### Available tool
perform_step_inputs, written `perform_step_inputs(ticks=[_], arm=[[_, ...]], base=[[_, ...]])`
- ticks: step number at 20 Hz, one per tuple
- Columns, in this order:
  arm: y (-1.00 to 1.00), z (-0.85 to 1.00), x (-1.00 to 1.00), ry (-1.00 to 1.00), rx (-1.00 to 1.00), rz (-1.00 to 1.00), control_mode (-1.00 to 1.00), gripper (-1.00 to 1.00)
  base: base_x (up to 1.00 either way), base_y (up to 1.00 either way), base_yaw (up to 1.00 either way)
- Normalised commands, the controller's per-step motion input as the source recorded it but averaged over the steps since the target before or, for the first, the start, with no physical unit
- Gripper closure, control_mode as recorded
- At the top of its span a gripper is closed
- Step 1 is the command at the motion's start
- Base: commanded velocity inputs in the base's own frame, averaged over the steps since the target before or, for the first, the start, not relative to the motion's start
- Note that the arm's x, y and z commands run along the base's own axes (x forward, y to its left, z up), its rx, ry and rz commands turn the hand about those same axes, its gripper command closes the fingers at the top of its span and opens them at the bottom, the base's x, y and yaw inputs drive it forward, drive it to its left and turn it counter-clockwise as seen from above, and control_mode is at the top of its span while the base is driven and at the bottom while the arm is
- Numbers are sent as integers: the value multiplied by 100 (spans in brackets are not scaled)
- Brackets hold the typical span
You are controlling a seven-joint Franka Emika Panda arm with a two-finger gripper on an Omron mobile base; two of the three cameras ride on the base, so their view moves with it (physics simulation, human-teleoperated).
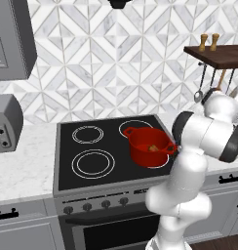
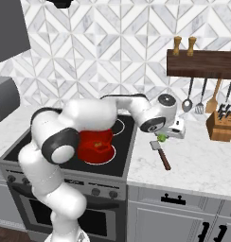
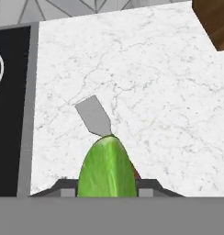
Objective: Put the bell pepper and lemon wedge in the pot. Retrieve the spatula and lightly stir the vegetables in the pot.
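My gripper (image 2: 163,136) hangs over the marble counter just right of the stove, shut on a green bell pepper (image 2: 161,138). In the hand view the bell pepper (image 3: 107,165) sits between my gripper's (image 3: 107,187) dark tips. Directly below lies the spatula (image 2: 160,154), with a grey metal blade (image 3: 93,115) and a brown handle. The red pot (image 1: 148,146) stands on the stove's front right burner, and a small yellowish piece (image 1: 153,148), perhaps the lemon wedge, lies inside it. My arm hides part of the pot (image 2: 95,144) in the right base view.
The black stovetop (image 1: 91,146) has three other burners bare. A knife block (image 2: 219,125) stands at the counter's right. A wooden shelf (image 2: 202,64) with hanging utensils and two grinders is on the wall. A toaster (image 1: 6,122) sits far left.
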Motion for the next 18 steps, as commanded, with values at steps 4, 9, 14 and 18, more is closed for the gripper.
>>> perform_step_inputs(ticks=[4,9,14,18], arm=[[100,100,-5,13,2,2,-100,100],[100,64,-17,16,1,7,-100,100],[100,0,-23,19,0,12,-100,100],[100,-22,-4,17,0,9,-100,100]], base=[[0,0,0],[0,0,0],[0,0,0],[0,0,0]])
